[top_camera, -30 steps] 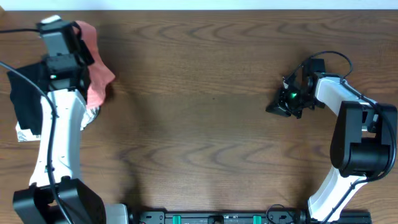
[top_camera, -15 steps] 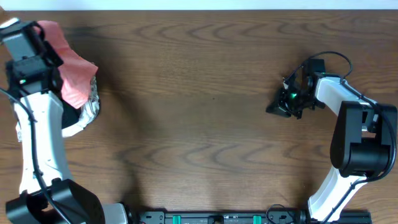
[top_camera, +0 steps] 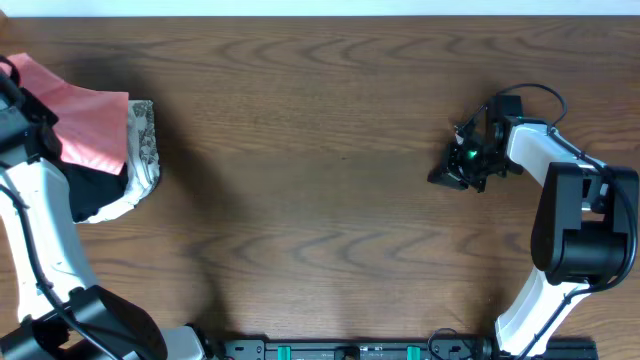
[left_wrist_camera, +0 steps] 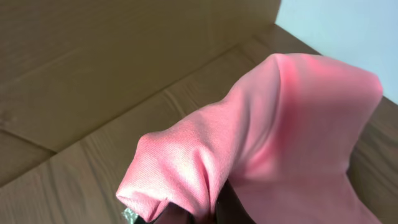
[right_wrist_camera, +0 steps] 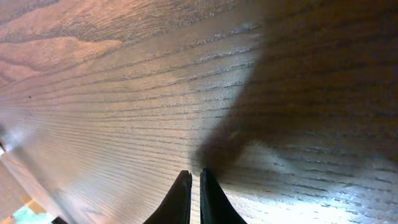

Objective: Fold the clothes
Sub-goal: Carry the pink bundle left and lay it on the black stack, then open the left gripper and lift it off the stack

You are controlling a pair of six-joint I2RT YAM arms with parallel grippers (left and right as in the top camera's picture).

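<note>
The salmon-pink T-shirt (top_camera: 88, 128) hangs bunched from my left gripper over the stack at the table's far left; its lettering is hidden. In the left wrist view the pink fabric (left_wrist_camera: 267, 137) bunches over the dark fingers. My left gripper (top_camera: 22, 118) is at the table's left edge, shut on the shirt's edge. My right gripper (top_camera: 443, 172) is shut and empty, low over bare wood at the right; its fingertips (right_wrist_camera: 194, 180) nearly touch each other.
Under the pink shirt lie a black folded garment (top_camera: 96, 192) and a silvery-white patterned cloth (top_camera: 143, 150). The wooden table (top_camera: 320, 200) spans the view. A light wall shows in the left wrist view (left_wrist_camera: 348, 31).
My left arm has swung left and outward, carrying the pink shirt over the stack, where it still hangs from the gripper. The right arm has not moved.
</note>
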